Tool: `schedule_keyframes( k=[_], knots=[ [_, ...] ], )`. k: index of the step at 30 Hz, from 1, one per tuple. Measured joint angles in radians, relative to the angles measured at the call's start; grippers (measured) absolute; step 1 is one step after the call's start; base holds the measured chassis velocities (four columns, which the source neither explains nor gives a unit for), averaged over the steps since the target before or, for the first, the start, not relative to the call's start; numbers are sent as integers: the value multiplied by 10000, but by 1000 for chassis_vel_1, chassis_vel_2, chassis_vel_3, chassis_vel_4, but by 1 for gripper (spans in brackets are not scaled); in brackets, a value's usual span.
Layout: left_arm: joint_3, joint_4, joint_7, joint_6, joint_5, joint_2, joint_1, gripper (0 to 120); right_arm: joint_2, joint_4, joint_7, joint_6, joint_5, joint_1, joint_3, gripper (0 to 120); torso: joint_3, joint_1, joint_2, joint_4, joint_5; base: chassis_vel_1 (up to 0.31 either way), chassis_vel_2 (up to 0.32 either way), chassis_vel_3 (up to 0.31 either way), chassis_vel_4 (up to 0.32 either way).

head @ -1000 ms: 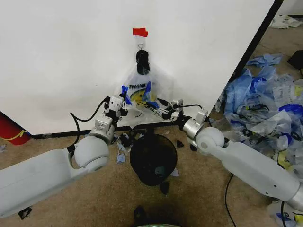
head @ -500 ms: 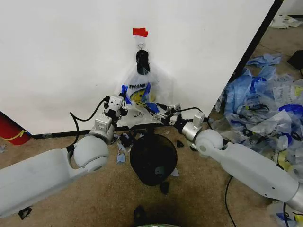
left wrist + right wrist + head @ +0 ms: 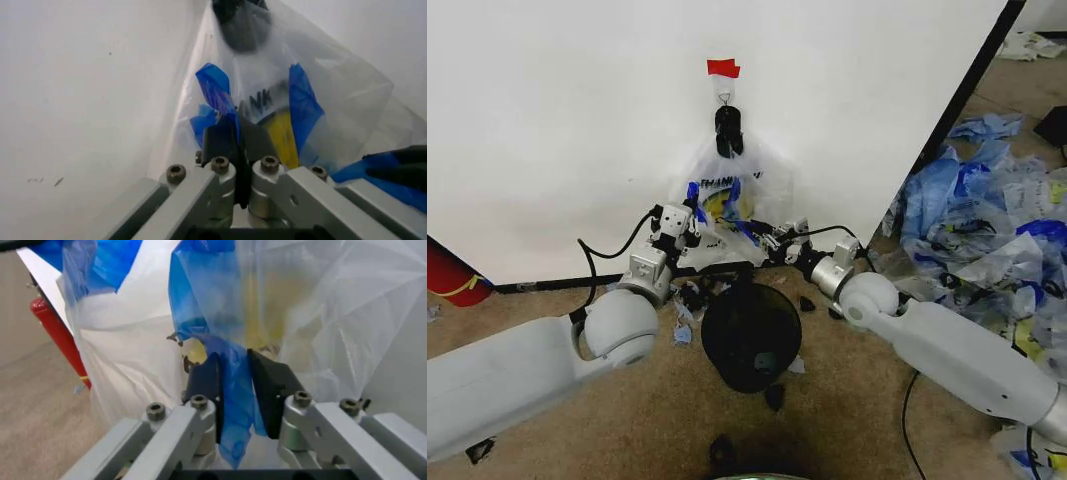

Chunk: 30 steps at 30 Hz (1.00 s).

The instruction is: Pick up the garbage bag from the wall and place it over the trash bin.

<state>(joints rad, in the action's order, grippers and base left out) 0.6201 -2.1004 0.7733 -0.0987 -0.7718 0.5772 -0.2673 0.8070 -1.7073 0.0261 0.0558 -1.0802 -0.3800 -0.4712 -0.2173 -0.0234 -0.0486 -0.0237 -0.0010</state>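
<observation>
The garbage bag [image 3: 727,195] hangs on the wall [image 3: 557,110] from a hook under the red tape [image 3: 723,68], above the trash bin [image 3: 751,335] on the floor – the left gripper [image 3: 689,217] pinches a blue handle [image 3: 230,390] and the right gripper is closing on another

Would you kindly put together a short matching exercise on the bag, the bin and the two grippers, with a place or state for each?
Things:
1. garbage bag
2. trash bin
3. left gripper
4. right gripper

Places or states:
A. stands on the carpet below the bag
B. fingers pinched shut on a blue handle beside the bare wall
C. hangs from the hook under the red tape
D. fingers on either side of a blue handle strip, red cylinder behind

Pairs: 1-C, 2-A, 3-B, 4-D
</observation>
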Motion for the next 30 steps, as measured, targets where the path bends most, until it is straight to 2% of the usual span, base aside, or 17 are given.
schedule_keyframes(
  k=[2,4,16,22,27,30],
  knots=[
    [13,-3,0,0,-7,5,17,0,-9,4,12,0,0,0,-5,12,0,0,0,0,0,0,0,0,0],
    [62,-10,0,5,-29,38,65,0,-50,11,93,20,-20,0,-19,0,0,0,0,0,0,0,0,0,0],
    [86,-7,12,49,-31,30,55,0,-96,15,759,481,-507,-73,181,0,0,0,0,2,1,0,0,0,0],
    [10,-51,19,54,-6,-19,-37,0,-216,-136,1586,1037,-1133,-569,1053,0,0,0,0,0,0,0,0,0,0],
    [-69,-38,22,62,29,-27,-138,0,-16,-363,2701,2151,-2874,-1609,2196,0,0,0,0,1,1,0,0,0,0],
    [-68,2,23,62,33,24,-138,0,52,-555,2945,2302,-3393,-2034,2569,0,0,0,0,0,0,0,0,0,0]
  ],
)
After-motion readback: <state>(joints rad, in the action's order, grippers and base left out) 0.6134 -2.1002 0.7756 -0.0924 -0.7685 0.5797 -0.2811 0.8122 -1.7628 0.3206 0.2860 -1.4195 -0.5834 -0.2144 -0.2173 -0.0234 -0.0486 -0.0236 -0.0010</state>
